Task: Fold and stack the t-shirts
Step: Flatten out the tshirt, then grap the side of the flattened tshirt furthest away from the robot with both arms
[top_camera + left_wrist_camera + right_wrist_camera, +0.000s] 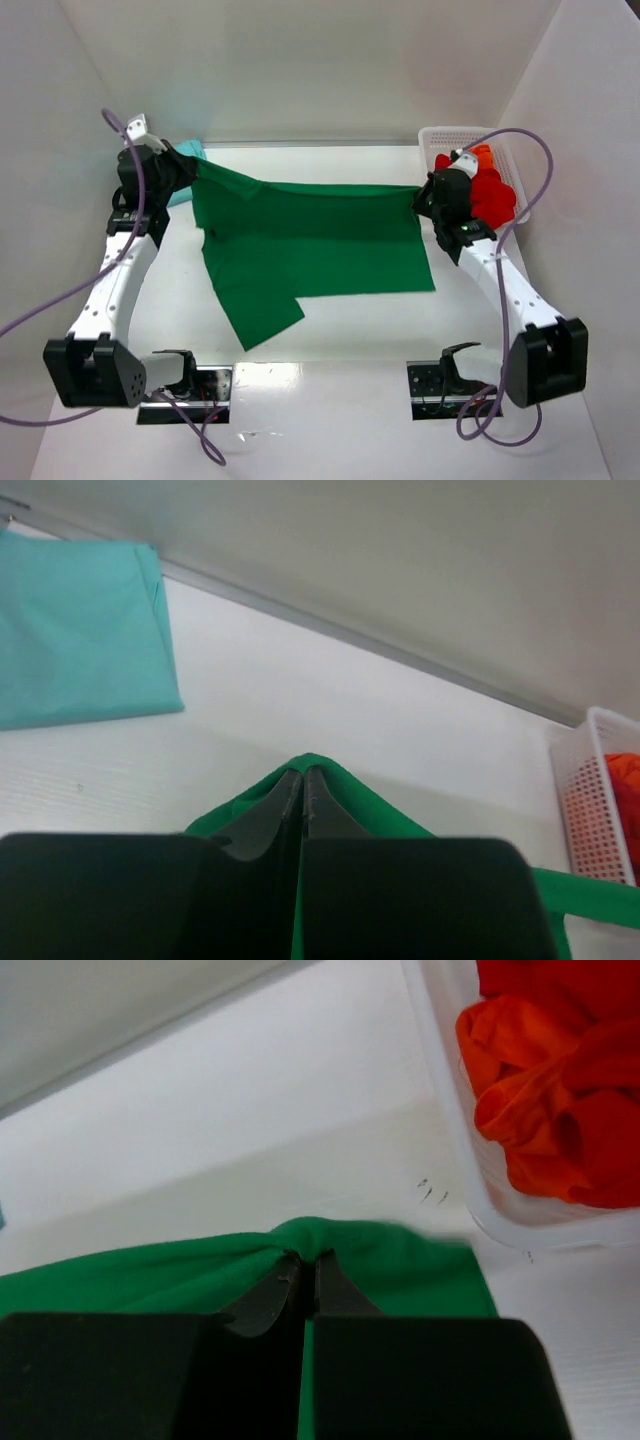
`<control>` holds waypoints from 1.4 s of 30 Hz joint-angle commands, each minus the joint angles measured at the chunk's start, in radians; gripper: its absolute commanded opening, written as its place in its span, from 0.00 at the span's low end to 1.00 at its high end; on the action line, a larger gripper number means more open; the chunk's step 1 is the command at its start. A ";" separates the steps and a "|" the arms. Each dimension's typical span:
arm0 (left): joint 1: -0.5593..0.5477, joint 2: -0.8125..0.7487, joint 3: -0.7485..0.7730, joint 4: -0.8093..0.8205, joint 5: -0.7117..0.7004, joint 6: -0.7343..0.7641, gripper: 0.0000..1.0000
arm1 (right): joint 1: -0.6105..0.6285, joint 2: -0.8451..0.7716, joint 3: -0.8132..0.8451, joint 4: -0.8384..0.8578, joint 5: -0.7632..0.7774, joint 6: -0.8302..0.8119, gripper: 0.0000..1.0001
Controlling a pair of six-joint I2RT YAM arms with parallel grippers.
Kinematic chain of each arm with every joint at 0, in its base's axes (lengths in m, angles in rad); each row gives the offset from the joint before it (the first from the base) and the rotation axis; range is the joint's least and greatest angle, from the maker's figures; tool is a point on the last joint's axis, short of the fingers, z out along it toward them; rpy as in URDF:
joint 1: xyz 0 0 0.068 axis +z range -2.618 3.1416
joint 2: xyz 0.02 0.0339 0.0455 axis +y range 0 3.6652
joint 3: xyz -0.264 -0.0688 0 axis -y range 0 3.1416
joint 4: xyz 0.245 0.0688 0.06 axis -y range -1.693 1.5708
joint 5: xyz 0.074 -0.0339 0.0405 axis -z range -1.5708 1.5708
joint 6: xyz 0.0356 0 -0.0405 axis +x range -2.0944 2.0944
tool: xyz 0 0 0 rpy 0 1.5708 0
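The dark green t-shirt point(310, 245) is stretched across the table's middle, its far edge held up between both arms and its near part lying on the table. My left gripper point(180, 170) is shut on the shirt's far left corner point(340, 785). My right gripper point(425, 197) is shut on its far right corner point(400, 1255). A folded pale teal t-shirt point(80, 630) lies at the far left, mostly hidden behind the left arm in the top view point(188, 150). Crumpled red t-shirts point(490, 190) fill the basket, and also show in the right wrist view point(560, 1090).
A white mesh basket point(440, 137) stands at the far right against the wall; its rim shows in the right wrist view point(450, 1140) and its side in the left wrist view point(590, 810). White walls enclose the table on three sides.
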 commanded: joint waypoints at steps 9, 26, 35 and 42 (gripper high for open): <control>0.008 0.360 0.105 0.212 -0.050 0.032 0.00 | -0.008 0.424 0.149 0.216 0.032 0.016 0.00; 0.026 0.858 0.643 0.171 0.028 0.051 0.00 | -0.066 0.964 0.800 0.080 0.089 -0.076 0.00; 0.026 0.983 0.768 0.119 0.051 0.081 0.00 | -0.095 1.084 0.945 0.045 0.097 -0.125 0.00; 0.026 0.983 0.777 0.102 0.051 0.090 0.00 | -0.095 1.113 0.994 0.015 0.075 -0.158 0.00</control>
